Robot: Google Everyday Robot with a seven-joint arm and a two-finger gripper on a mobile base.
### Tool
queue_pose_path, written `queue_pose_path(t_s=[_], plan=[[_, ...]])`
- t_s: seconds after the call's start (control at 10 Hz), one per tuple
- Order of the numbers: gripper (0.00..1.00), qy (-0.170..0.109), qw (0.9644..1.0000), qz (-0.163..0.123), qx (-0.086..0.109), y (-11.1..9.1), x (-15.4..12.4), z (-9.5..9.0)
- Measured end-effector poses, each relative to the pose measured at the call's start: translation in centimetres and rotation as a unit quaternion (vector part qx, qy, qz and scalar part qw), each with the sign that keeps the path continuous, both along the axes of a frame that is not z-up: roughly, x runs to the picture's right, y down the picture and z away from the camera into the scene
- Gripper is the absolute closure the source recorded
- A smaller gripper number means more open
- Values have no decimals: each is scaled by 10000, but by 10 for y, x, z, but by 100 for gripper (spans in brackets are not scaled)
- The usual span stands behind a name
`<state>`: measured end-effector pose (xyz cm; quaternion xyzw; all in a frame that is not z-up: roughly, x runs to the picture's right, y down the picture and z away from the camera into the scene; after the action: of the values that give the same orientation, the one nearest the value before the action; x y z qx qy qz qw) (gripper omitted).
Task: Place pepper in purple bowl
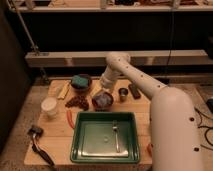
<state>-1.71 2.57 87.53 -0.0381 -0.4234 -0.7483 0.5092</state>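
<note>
The pepper (68, 119), lying at 9 o'clock of the tray (102, 115), is to be reached by the gripper (104, 89), which hangs above the brown bowl (102, 104) with its state not to be told, moved toward 8 o'clock and closed across the thin middle.

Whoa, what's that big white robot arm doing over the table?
The robot arm is reaching across the wooden table. Its claw hangs just above the reddish-brown bowl, next to the purple bowl with a teal block in it. The little red pepper lies on the table by the left edge of the green tray. Nothing has picked it up yet.
</note>
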Motion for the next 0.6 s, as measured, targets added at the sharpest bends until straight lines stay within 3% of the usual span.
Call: queue_pose_path(t_s=[0.4, 0.6], plan=[[20, -14, 9999, -33, 129, -4, -3, -5], [20, -101, 9991, -104, 393, -20, -22, -29]])
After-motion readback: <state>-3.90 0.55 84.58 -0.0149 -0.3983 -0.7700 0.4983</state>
